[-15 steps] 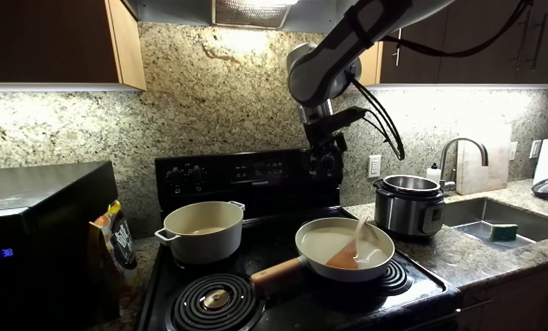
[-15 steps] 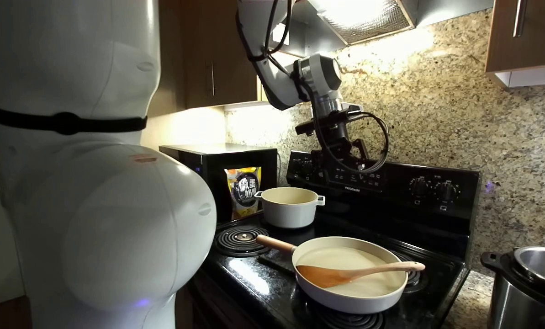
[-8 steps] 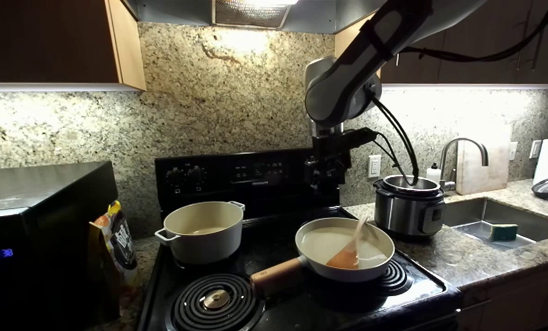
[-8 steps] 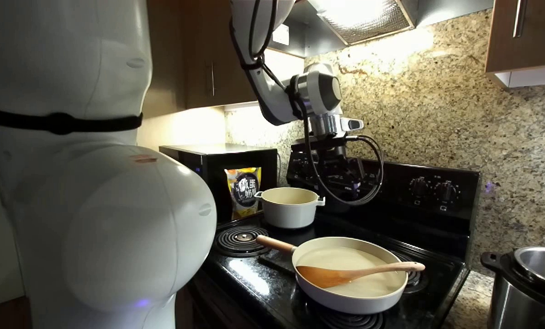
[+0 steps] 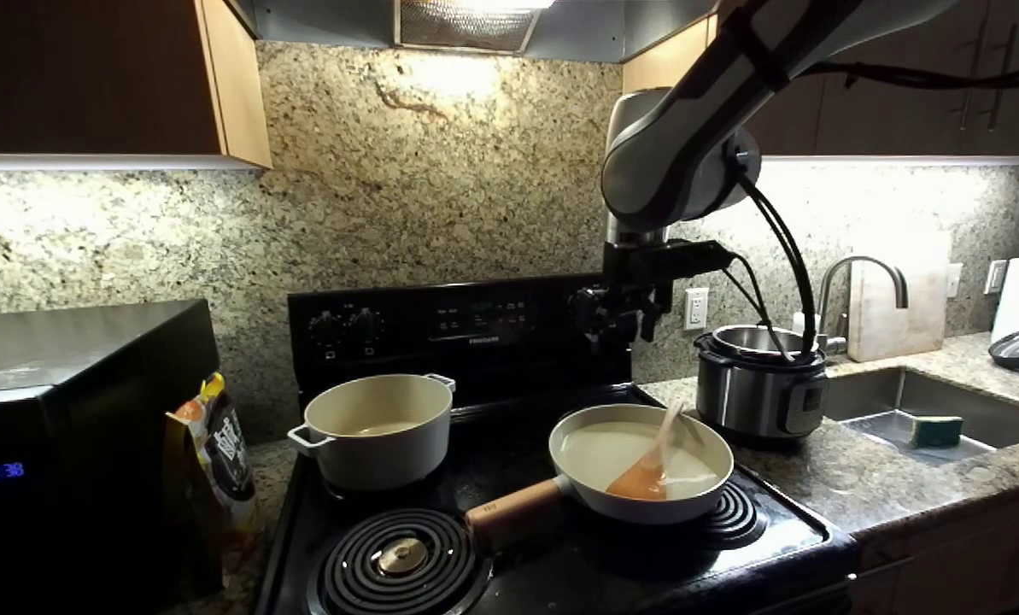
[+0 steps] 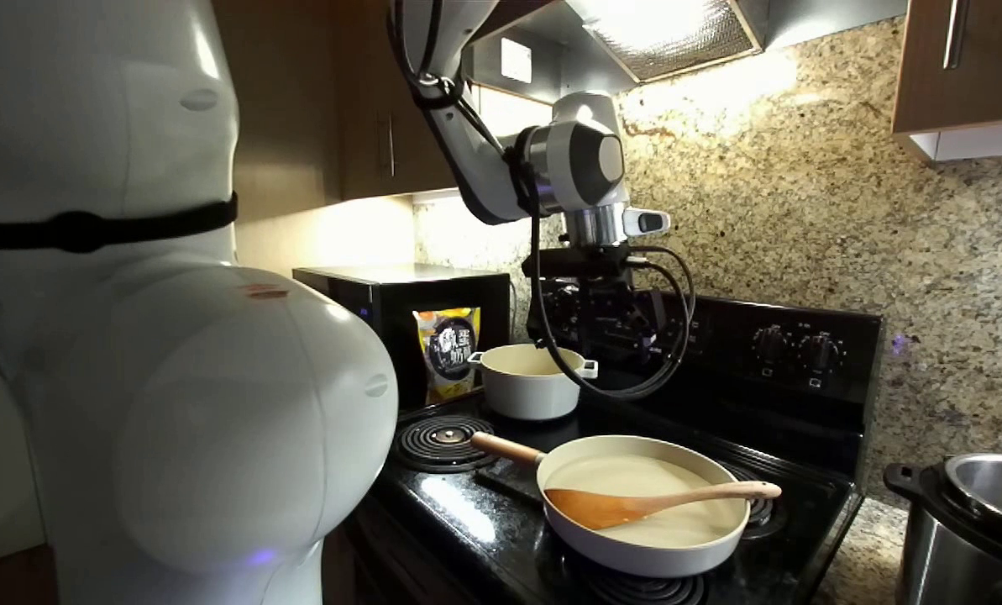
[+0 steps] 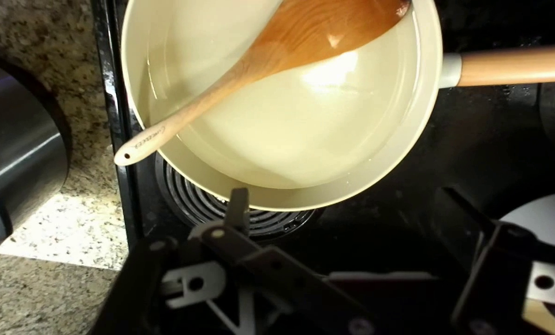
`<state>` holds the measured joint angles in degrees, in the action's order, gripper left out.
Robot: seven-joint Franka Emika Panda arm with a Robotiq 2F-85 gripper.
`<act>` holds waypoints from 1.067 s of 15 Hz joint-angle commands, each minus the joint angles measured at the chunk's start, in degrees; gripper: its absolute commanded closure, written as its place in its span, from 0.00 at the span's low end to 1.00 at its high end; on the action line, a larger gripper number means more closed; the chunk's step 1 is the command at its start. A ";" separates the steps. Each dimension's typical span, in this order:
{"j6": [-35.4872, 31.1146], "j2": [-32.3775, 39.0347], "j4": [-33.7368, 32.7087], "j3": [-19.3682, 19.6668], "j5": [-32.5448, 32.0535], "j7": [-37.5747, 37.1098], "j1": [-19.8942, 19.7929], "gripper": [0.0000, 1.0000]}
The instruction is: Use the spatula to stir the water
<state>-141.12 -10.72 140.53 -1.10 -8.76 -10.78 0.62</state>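
Note:
The tan wooden spatula (image 7: 296,42) rests in the round cream pan (image 6: 643,559). Its blade sits in the pale shallow water (image 7: 277,135), and its slim handle leans over the rim, the tip sticking out past it. My gripper (image 7: 344,190) stands open with nothing between its widely spread fingers; in the wrist view they show below the pan's edge, apart from the spatula. In an exterior view the gripper (image 5: 618,329) hangs above and behind the pan, in front of the stove's control panel. It looks dark against that panel in both exterior views.
The pan's thick wooden handle (image 5: 513,504) points toward a bare burner. A two-handled cream pot (image 5: 381,465) stands at the back of the stove, and a steel pot (image 5: 761,393) on the counter beside it. The arm's cables (image 6: 551,336) loop down near the gripper.
The gripper has come lower, and the wrist has turned from a slant to hang nearly straight down. Spatula, pan and pots stay where they were.

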 commanded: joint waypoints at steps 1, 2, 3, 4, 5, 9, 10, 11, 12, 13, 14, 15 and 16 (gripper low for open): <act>0.15 -0.56 0.12 -0.46 0.27 0.26 -0.63 0.00; 0.15 -0.83 0.21 -0.42 0.28 0.27 -0.66 0.00; 0.14 -0.90 0.26 -0.43 0.28 0.27 -0.67 0.00; 0.24 -0.72 0.14 -0.78 -0.52 0.00 -0.64 0.00; 0.05 -1.76 0.98 -0.56 1.29 3.49 0.50 0.00; -1.88 -6.08 5.23 0.45 8.41 10.93 3.14 0.00; -1.64 -6.92 6.03 0.69 10.22 12.05 3.51 0.00; -1.09 -7.82 6.76 1.08 12.25 13.02 3.91 0.00; -0.47 -8.74 7.54 1.47 14.18 13.65 4.14 0.00; 0.09 -9.70 8.34 1.91 15.82 13.83 4.24 0.00; 0.89 -10.51 8.94 2.17 16.76 13.80 4.09 0.00; 1.58 -11.42 9.58 2.25 17.17 13.07 3.75 0.00; 2.65 -12.46 10.14 2.06 16.76 11.82 3.29 0.00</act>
<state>-140.64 -18.76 147.56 0.36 5.87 0.28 4.14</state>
